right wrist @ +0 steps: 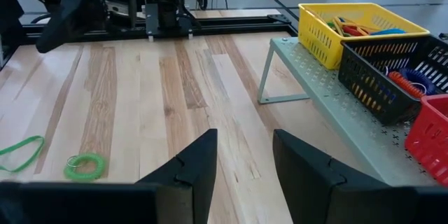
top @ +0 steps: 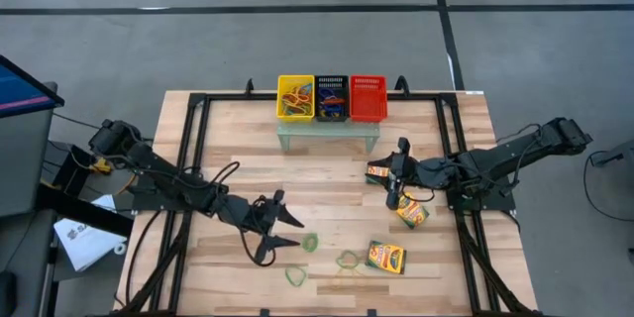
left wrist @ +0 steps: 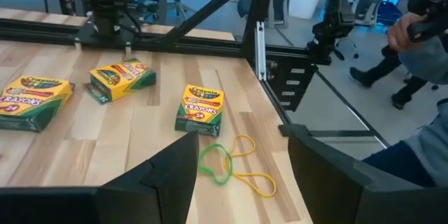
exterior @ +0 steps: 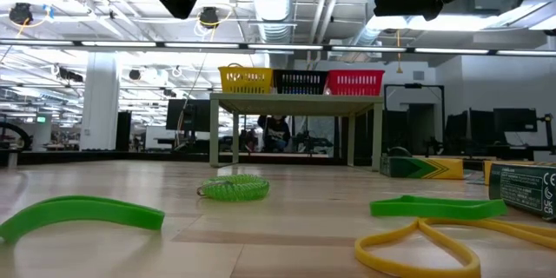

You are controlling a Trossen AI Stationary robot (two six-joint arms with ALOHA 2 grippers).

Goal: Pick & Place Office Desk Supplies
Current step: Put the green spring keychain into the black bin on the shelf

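Tabletop (top: 327, 188) of light wooden planks is framed by black rails and stands on a grey floor marked with dark lines. Nearest the front edge, loose rubber bands are scattered: a green band (top: 296, 276), a yellow band (top: 347, 275) and a further green loop (top: 348, 258). Just beside these, one crayon box (top: 385, 257) lies flat. A small green coiled band (top: 310, 242) lies slightly farther in, near the left gripper (top: 284, 232).

The left gripper is held above the wood with its fingers spread wide and nothing between them. The right gripper (top: 398, 172) hovers farther back on the right, its fingers parted narrowly and nothing gripped. Two more crayon boxes are placed around it: one (top: 413, 212) toward the front, one (top: 378, 172) just beside the fingers.

At the back of the table a pale metal shelf (top: 328, 131) carries three mesh baskets in a row: a yellow basket (top: 295, 97) holding coloured bands, a black basket (top: 331, 97) also holding bands, and a red basket (top: 368, 98).

Beyond the table, in the low view, an open workshop with ceiling strip lights, ducting and desks is seen. In the left wrist view, a person's sleeve (left wrist: 427, 45) is visible at the table's side.
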